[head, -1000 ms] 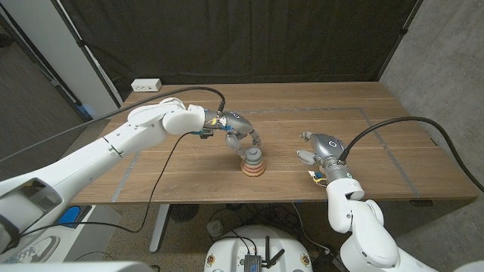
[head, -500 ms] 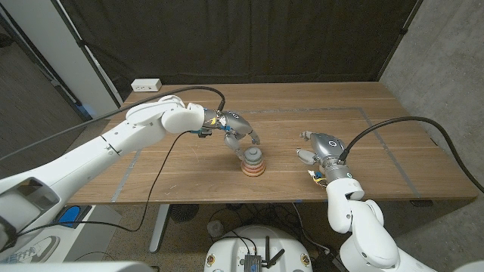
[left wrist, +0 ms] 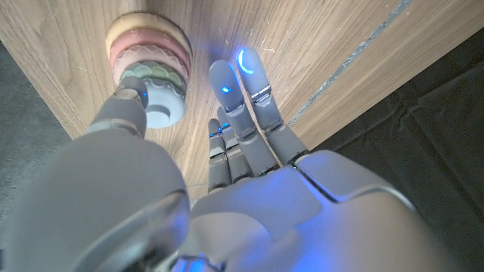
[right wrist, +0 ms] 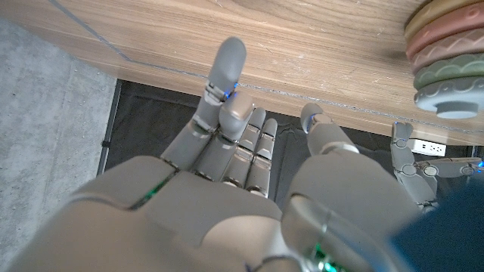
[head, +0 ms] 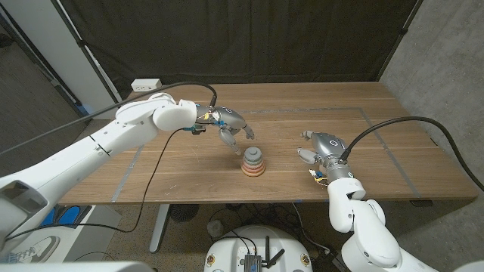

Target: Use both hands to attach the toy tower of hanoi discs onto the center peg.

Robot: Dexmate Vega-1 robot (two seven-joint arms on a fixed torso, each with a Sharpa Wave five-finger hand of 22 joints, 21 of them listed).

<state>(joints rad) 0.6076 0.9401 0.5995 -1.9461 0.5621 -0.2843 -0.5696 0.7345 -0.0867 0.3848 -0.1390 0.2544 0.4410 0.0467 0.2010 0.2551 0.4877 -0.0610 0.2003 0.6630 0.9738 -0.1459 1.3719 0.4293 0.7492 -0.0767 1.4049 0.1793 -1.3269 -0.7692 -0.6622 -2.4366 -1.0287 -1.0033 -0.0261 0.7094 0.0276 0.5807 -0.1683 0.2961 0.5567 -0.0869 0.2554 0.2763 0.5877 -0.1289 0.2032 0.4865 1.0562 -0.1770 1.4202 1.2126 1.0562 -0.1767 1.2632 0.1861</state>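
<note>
The disc stack [head: 253,162] stands near the middle of the table: a tan disc at the bottom, then pink, then green, with a grey disc [head: 253,154] on top. In the left wrist view the stack [left wrist: 147,60] shows beyond my thumb. My left hand [head: 234,130] hovers just behind and to the left of the stack, fingers spread and holding nothing. My right hand [head: 318,149] waits to the right of the stack, apart from it, fingers extended and empty. In the right wrist view the stack [right wrist: 446,57] appears past my right hand [right wrist: 227,159].
A white power strip [head: 146,85] lies at the table's back left corner. Tape lines [head: 378,132] mark a rectangle on the wooden table [head: 393,170]. My left arm's black cable [head: 162,162] hangs over the front left. A dark curtain hangs behind the table.
My left hand has let go of the grey top disc and drawn back and to the left, away from the stack. The right hand has stayed put.
</note>
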